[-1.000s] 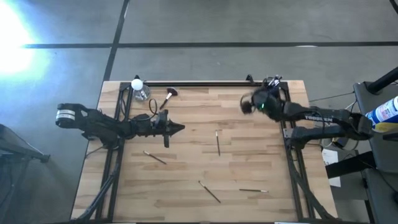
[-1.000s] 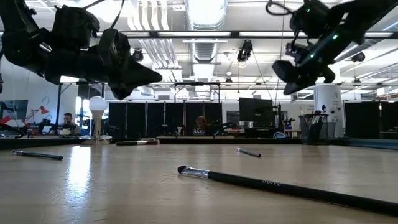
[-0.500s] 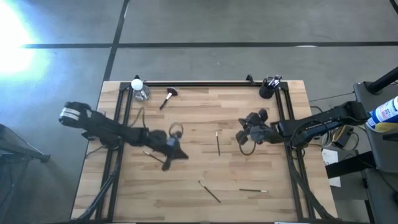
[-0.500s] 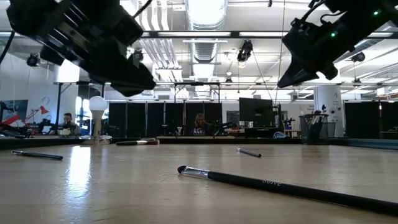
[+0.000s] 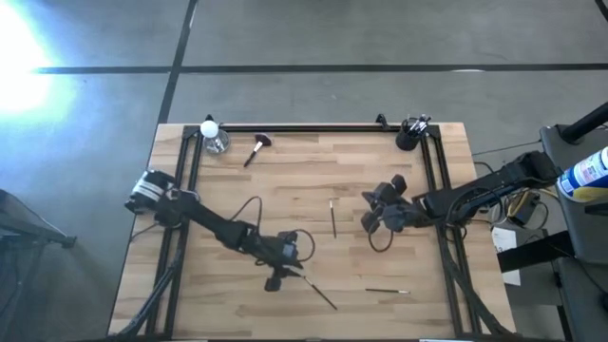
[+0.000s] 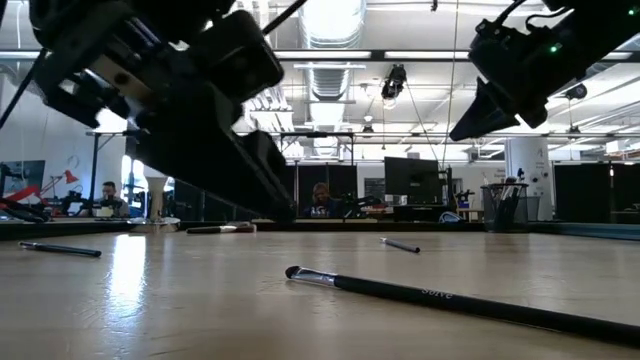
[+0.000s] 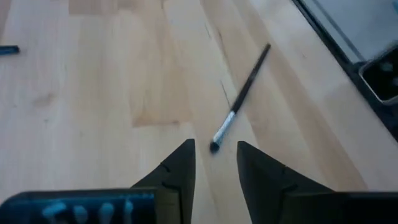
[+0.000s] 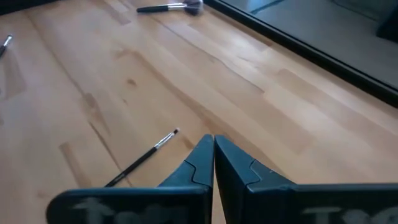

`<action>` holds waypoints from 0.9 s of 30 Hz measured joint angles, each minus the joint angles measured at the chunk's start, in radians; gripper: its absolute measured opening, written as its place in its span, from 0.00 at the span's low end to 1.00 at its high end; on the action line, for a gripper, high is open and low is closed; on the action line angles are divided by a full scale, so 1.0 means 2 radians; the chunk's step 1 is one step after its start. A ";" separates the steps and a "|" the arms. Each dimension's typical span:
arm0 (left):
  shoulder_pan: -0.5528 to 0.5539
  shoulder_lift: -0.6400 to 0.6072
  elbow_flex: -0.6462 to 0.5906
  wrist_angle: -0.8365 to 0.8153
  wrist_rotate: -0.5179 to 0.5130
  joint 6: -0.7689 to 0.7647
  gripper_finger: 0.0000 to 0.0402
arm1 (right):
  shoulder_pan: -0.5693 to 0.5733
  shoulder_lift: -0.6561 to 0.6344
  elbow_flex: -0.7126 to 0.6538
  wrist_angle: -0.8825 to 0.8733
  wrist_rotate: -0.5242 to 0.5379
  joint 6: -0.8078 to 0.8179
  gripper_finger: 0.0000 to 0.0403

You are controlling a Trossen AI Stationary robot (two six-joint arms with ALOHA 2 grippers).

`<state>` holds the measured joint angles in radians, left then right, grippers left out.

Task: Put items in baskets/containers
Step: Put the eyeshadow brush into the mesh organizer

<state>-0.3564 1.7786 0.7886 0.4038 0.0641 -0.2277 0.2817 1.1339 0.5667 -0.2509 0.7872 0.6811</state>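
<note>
Near-centre of table: left gripper [image 7: 214, 163] hangs low over a thin brush [image 7: 241, 98], fingers parted by a narrow gap, holding nothing; the brush's pale tip lies just ahead of the fingertips.
Right side: right gripper [image 8: 213, 158] hovers near another thin brush [image 8: 144, 157], fingers closed together, empty.
Cup location: black cup [image 5: 407, 138] stands at the far right corner of the table [image 5: 285, 171], well apart from both grippers.
Other items: fluffy brush [image 5: 256, 147] lies at the far edge toward the left; a further thin brush [image 5: 388, 291] lies near the right front.
Risk 1: the left opening looks several times wider than the handle, but an offset descent could nudge the brush and roll it away.
Risk 2: a grip near the tip may let the long handle droop or swing in transit.
Risk 3: the cup is narrow and light-looking; a tilted insertion could tip it.
Edges: the cup sits close to the table's corner rail, leaving little room beside it.
Open room: the table's middle is broad and bare wood.
</note>
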 joint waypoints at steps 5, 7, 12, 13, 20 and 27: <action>-0.001 0.028 0.024 0.003 -0.007 -0.004 0.27 | 0.013 0.000 0.000 0.000 -0.001 -0.002 0.02; -0.003 0.036 0.030 0.002 -0.008 -0.004 0.27 | 0.017 0.000 0.000 0.000 0.000 -0.002 0.02; -0.006 0.054 0.044 -0.011 -0.007 -0.001 0.27 | 0.024 0.000 0.000 0.000 0.000 -0.003 0.02; -0.006 0.057 0.046 -0.015 -0.007 0.000 0.27 | 0.024 0.000 0.000 0.000 0.000 -0.004 0.02; -0.009 0.086 0.063 -0.014 -0.010 0.005 0.27 | 0.024 0.000 0.000 0.000 0.000 -0.014 0.02; -0.014 0.106 0.079 -0.056 -0.016 0.008 0.06 | 0.024 0.000 0.000 0.002 -0.001 -0.019 0.02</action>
<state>-0.3839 1.9906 0.9472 0.2924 0.0327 -0.2117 0.3302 1.1336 0.5667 -0.2478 0.7861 0.6434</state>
